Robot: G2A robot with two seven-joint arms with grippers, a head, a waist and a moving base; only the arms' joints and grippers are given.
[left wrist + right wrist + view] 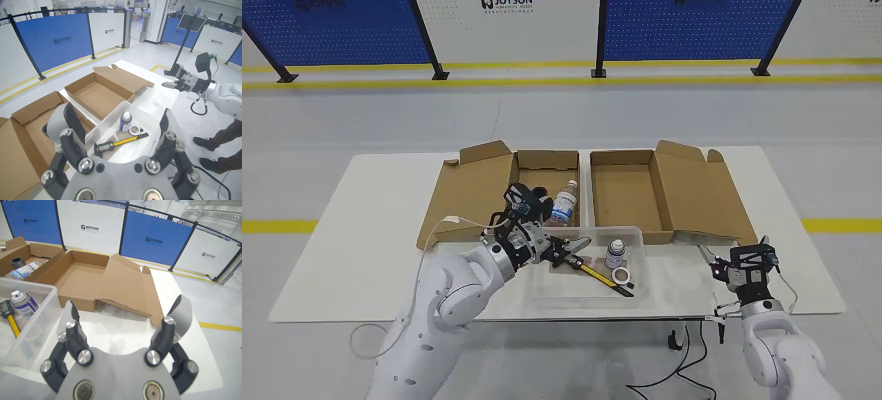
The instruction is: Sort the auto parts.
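Note:
A clear plastic bin [637, 240] at the table's front centre holds a spray can [616, 252] [125, 121] [22, 306], a white tape roll [134, 130] and a digital caliper [113, 144] [592, 270]. My left gripper [117, 109] [567, 248] hangs open over the bin's left end, nothing between its fingers. The left cardboard box [542, 160] contains a plastic bottle [564, 203] [22, 271] and a black cylindrical part [16, 263]. The right cardboard box [627, 195] [79, 279] is bare inside. My right gripper [124, 300] [740, 255] stands open above the table, right of the bin.
Both boxes have their lids folded outward: one flap [457, 205] lies left, the other [707, 195] [128, 289] lies right, just ahead of my right gripper. White tabletop [362, 240] stretches to the left of the boxes. The table's front edge runs close in front of the bin.

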